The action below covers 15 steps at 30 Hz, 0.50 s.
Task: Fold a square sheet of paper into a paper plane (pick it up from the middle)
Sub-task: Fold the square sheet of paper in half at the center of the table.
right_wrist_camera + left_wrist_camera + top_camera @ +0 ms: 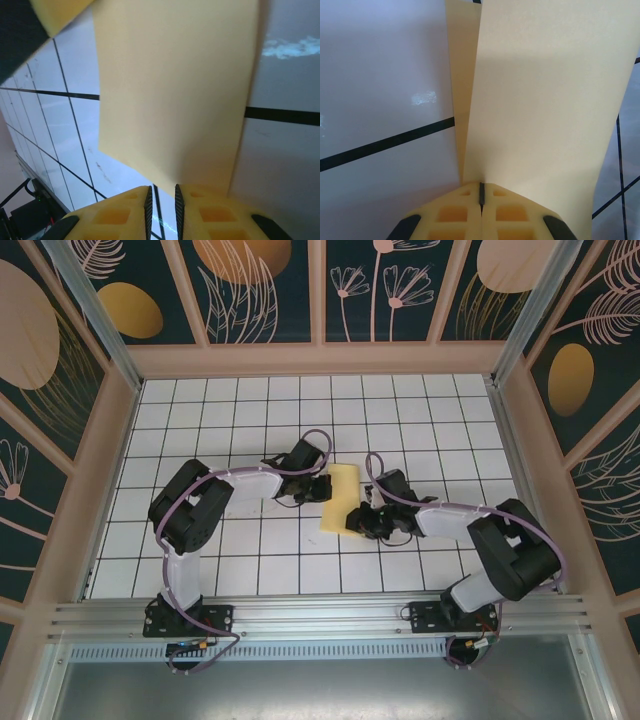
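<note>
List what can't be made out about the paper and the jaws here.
- Top external: fold layers of the paper are too small; left arm and right arm cover its edges.
- Left wrist: paper's far end is cut off by the top edge.
- Right wrist: paper's far end is cut off by the top edge here too.

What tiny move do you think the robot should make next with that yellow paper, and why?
Probably nudge the right gripper sideways onto the paper and close it. Its fingers stand slightly apart with only table between them, while the left gripper pinches the paper's edge.
</note>
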Available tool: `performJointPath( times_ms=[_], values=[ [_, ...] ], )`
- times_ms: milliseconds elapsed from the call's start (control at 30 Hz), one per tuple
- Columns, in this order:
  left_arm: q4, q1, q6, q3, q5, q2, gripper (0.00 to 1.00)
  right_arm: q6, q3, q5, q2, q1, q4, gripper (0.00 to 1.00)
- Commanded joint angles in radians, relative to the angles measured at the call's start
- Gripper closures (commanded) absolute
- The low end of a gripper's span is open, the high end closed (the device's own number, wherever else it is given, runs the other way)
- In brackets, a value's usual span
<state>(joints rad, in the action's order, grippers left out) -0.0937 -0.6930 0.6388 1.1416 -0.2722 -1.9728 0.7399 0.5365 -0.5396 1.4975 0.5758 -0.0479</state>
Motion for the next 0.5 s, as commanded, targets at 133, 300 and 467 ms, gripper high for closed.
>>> performJointPath(
  times_ms=[133,300,467],
  values=[
    [-0.097,-0.005,-0.024,-0.045,0.047,-0.045,1.00,-0.003,-0.015,0.035,0.004,-0.007,0.039,0.77],
    [-0.098,-0.005,-0.025,-0.045,0.047,-0.049,1.00,-0.023,0.042,0.046,-0.064,-0.046,0.046,0.77],
    [-0.097,-0.004,-0.027,-0.042,0.041,-0.053,1.00,-0.048,0.088,0.005,-0.014,-0.112,0.008,0.77]
  ],
)
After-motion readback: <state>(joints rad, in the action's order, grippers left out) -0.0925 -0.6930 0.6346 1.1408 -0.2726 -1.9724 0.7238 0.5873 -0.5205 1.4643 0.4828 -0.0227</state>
